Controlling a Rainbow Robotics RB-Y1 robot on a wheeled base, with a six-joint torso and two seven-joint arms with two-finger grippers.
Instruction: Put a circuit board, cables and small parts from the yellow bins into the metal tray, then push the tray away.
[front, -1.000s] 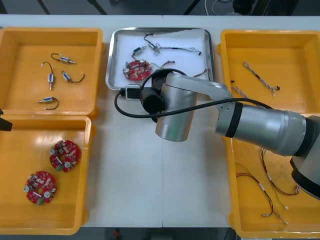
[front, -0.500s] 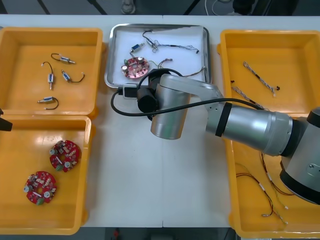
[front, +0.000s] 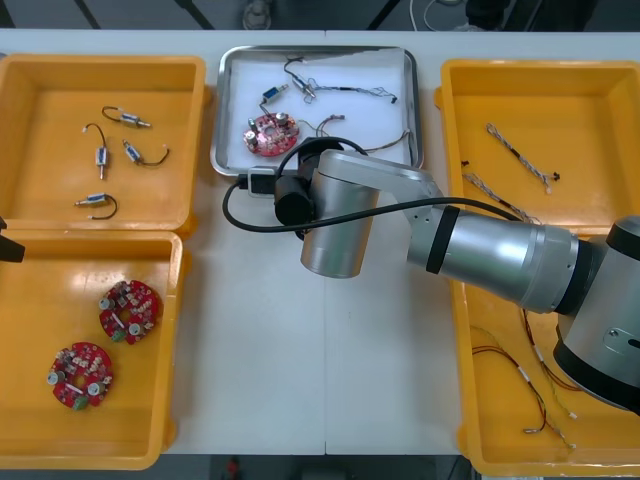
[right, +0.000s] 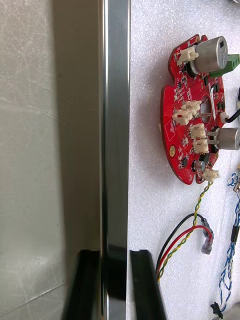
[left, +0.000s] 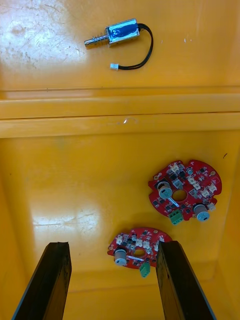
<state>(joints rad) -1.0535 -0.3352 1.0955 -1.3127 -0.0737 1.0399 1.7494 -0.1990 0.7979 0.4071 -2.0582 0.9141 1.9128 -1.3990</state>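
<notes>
The metal tray (front: 416, 100), white inside, lies at the table's far middle. It holds a round red circuit board (front: 270, 134), thin cables (front: 345, 92) and a small metal part (front: 272, 98). My right arm (front: 335, 220) reaches over the tray's near edge. In the right wrist view my right gripper (right: 116, 282) is partly open astride the tray's rim (right: 116, 125), one finger inside and one outside, with the circuit board (right: 195, 107) and a red and yellow cable (right: 182, 240) just beyond. My left gripper (left: 112, 280) hangs open above two circuit boards (left: 185, 195) in the near left bin (front: 30, 300).
The far left bin (front: 40, 80) holds several small metal parts (front: 100, 155). Both right bins carry cables: twisted ones (front: 520, 155) in the far bin, red and yellow ones (front: 530, 385) in the near bin. Bare table (front: 260, 350) lies between the near bins.
My right arm has pushed the tray away toward the table's far edge; most of the travel came in the first half second. The left arm has stayed still.
</notes>
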